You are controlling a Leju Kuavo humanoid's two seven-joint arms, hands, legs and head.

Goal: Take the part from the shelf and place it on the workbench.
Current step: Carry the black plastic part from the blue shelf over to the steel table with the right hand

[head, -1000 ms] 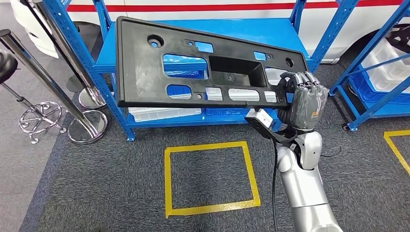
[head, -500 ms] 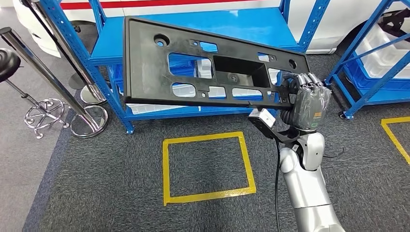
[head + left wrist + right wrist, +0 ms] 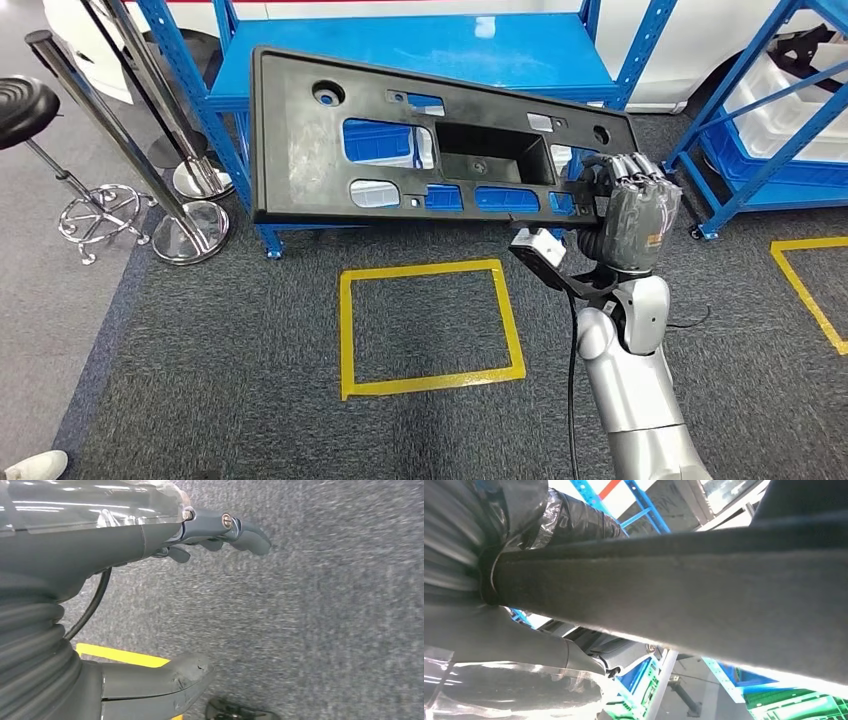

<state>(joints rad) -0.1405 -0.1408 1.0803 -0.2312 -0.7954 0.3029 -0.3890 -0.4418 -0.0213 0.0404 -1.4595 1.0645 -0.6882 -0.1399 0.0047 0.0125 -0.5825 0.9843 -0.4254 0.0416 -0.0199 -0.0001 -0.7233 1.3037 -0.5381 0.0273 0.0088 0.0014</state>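
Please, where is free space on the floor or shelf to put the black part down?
Free: the carpet inside the yellow square and the blue shelf top behind the black part. Crowded: left, by the chrome posts and stool.

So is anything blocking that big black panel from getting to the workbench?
No workbench shows in these pictures, so the path can't be judged. The right hand grips the black panel by one end, held above the carpet in front of the blue shelf.

Silver right arm (image 3: 635, 380), dark grey hand (image 3: 632, 215), black cable (image 3: 572, 380), ribbed wrist cover (image 3: 30, 650)
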